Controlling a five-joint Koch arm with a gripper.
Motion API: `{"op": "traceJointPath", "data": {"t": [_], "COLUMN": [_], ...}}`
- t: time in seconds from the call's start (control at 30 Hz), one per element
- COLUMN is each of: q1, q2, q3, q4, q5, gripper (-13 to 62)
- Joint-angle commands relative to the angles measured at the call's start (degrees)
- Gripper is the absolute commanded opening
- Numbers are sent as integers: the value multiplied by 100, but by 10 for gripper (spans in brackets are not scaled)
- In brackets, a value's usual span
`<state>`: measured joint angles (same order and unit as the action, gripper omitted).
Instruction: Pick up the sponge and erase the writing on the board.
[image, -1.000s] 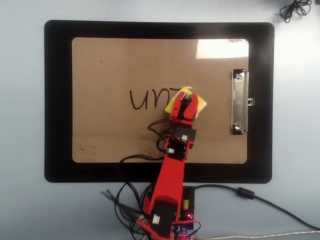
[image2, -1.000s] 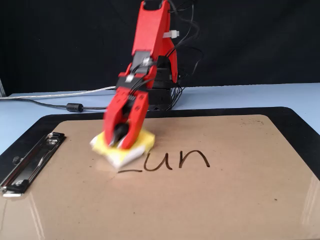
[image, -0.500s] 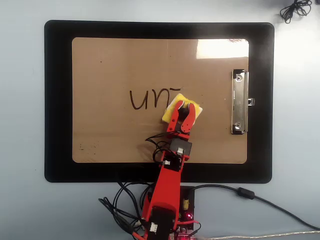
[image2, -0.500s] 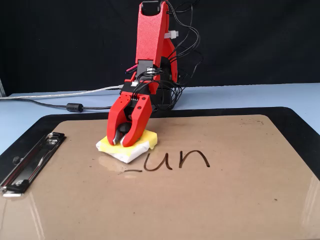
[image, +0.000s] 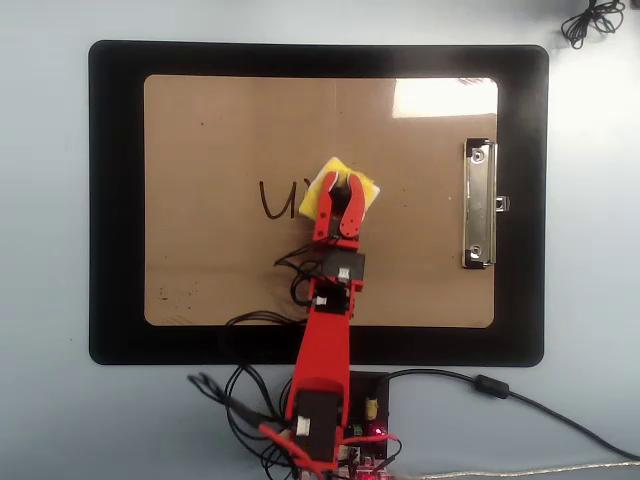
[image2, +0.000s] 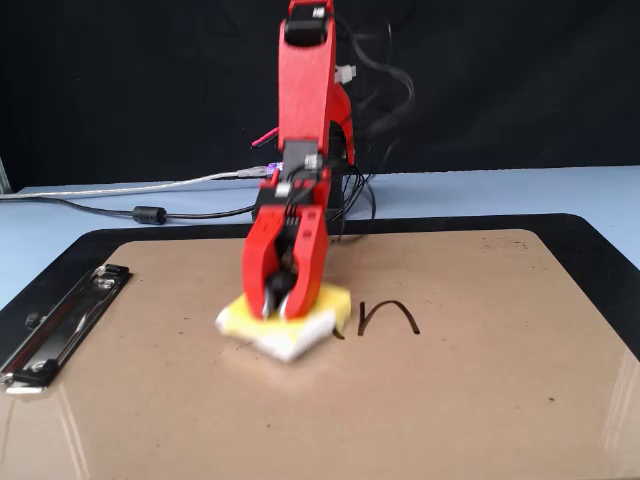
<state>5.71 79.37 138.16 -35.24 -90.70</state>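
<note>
- Lying flat on the board (image: 220, 130), the sponge (image: 336, 182) sits a little right of the board's centre in the overhead view; in the fixed view the sponge (image2: 290, 335) rests on the tan surface with its white edge facing the camera.
- The gripper (image: 340, 192) comes onto the sponge from 6 o'clock in the overhead view, so yellow shows past the tips at 12, 10 and 2 o'clock.
- In the fixed view the gripper (image2: 281, 312) stands nearly upright over the sponge, its two red jaws clamped on the black knob at the pad's middle.
- The writing (image: 275, 200) that shows lies at 9 o'clock of the sponge in the overhead view, touching its left edge; one letter is whole and the next is cut off by the pad.
- In the fixed view the writing (image2: 385, 315) is at 3 o'clock of the sponge, an arch-shaped stroke just beside the pad.
- The clip (image: 479, 205) is on the board's short edge at 3 o'clock in the overhead view, well apart from the sponge; in the fixed view the clip (image2: 60, 320) is at 9 o'clock.
- The board lies on a black mat (image: 115, 200), which frames it on all sides.
- Cables (image: 255, 300) trail from the arm across the board's lower edge at 6 o'clock.
</note>
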Motion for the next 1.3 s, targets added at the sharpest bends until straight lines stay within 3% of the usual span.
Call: {"op": "traceJointPath", "data": {"t": [0.0, 0.13, 0.47, 0.8, 0.9, 1.13, 1.27], "q1": [246, 246, 510, 475, 404, 88, -141], "q2": [1125, 2074, -1415, 1151, 888, -1301, -501], "q3": [826, 1582, -2250, 536, -176, -2883, -2136], "q4": [-26, 35, 114, 853, 1248, 1556, 2057], "q5": [-88, -88, 141, 167, 167, 158, 149], "gripper": [-81, -81, -81, -81, -81, -81, -81]}}
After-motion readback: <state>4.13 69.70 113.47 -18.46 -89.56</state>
